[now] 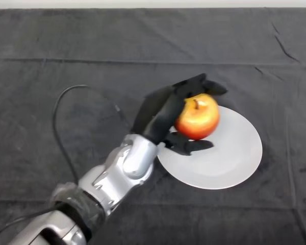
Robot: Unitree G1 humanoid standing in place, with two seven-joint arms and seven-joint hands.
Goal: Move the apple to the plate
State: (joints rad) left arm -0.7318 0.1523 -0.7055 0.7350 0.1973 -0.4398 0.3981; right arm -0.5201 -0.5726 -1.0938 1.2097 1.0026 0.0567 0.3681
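Gripping the apple (198, 117), my left hand (163, 115) has its fingers (201, 84) curled over the far side of the fruit and my thumb (188, 146) tucked under its near side, so the red-and-yellow fruit sits pinched between them with its stem end up. Below my thumb and out past my fingertips lies the white plate (234, 153); the apple is over its far-left part, though I cannot tell whether it touches. Around it spreads the dark cloth (66, 41) on the table.
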